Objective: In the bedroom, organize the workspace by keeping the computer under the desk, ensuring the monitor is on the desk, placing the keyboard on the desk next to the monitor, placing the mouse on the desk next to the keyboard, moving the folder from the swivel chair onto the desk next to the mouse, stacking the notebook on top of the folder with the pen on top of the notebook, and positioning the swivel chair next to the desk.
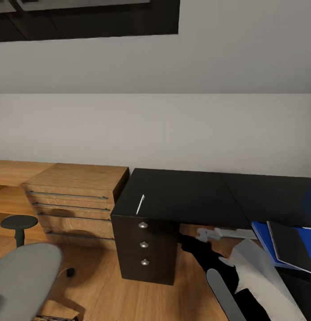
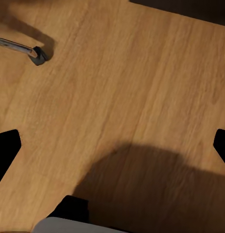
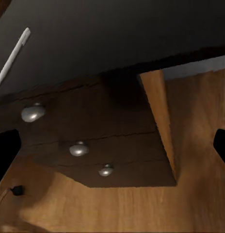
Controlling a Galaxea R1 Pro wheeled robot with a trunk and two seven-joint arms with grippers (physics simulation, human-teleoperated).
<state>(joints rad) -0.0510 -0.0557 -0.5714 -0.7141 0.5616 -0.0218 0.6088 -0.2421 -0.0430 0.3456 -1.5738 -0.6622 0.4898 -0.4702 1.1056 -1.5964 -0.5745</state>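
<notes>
Wood flooring (image 1: 97, 285) ran beneath the long black-topped desk (image 1: 186, 196), where a thin white pen (image 1: 140, 204) lay. Flat bright blue folder (image 1: 262, 234) carried the thin grey notebook (image 1: 291, 245). Both grippers' fingers stood spread apart, empty.

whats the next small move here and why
Probably reach the right claw up to the white pen on the desk and grasp it. The dark notebook already lies on the blue folder at the desk's right end, so the pen on top seems the missing piece, and the pen lies alone near the drawer end, above the silver knobs.
</notes>
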